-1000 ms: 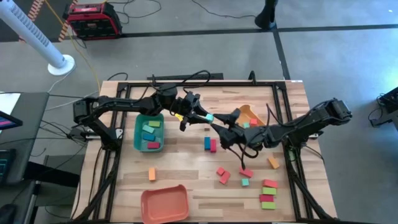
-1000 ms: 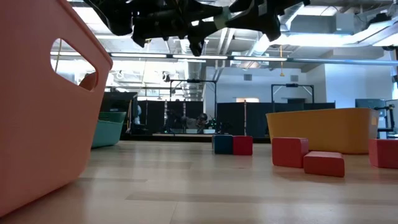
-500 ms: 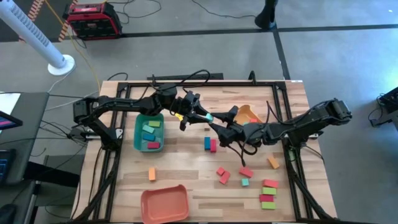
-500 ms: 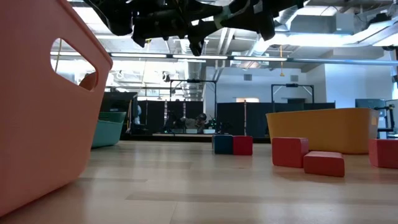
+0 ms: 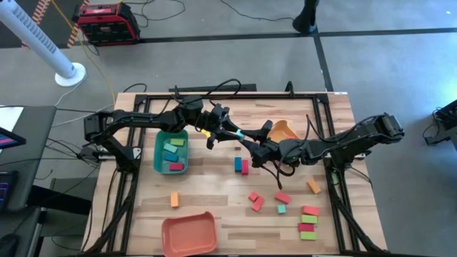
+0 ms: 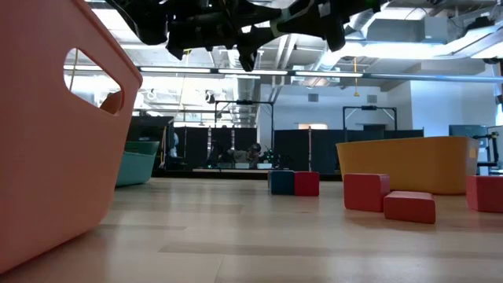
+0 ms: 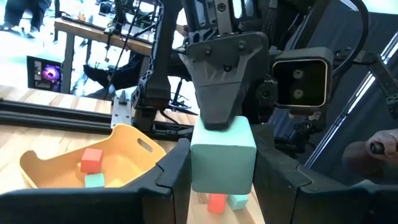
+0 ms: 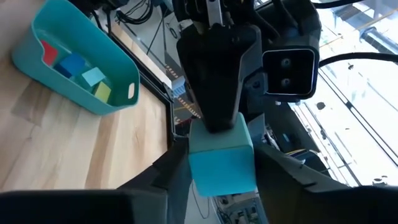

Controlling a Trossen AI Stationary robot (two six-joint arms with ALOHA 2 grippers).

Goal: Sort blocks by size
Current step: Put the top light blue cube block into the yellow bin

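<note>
my left pincer (image 5: 236, 133) and right pincer (image 5: 246, 140) both clamp the teal block (image 7: 222, 155); some blocks lie in trays, many wait at five o'clock.

Salmon-red tray (image 6: 55, 118): cut off by the left and top edges in the low view.
Teal block (image 7: 222, 155): upper part partly hidden behind the opposite gripper's finger in both wrist views.
Far-right red block (image 6: 485, 193): cut by the picture's right edge.
Yellow-orange tray (image 5: 285, 130): partly covered by the right arm.

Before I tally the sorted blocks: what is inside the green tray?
The green tray holds several blocks: blue, teal, yellow-green and red ones show. Whether more lie underneath them cannot be seen.
</note>
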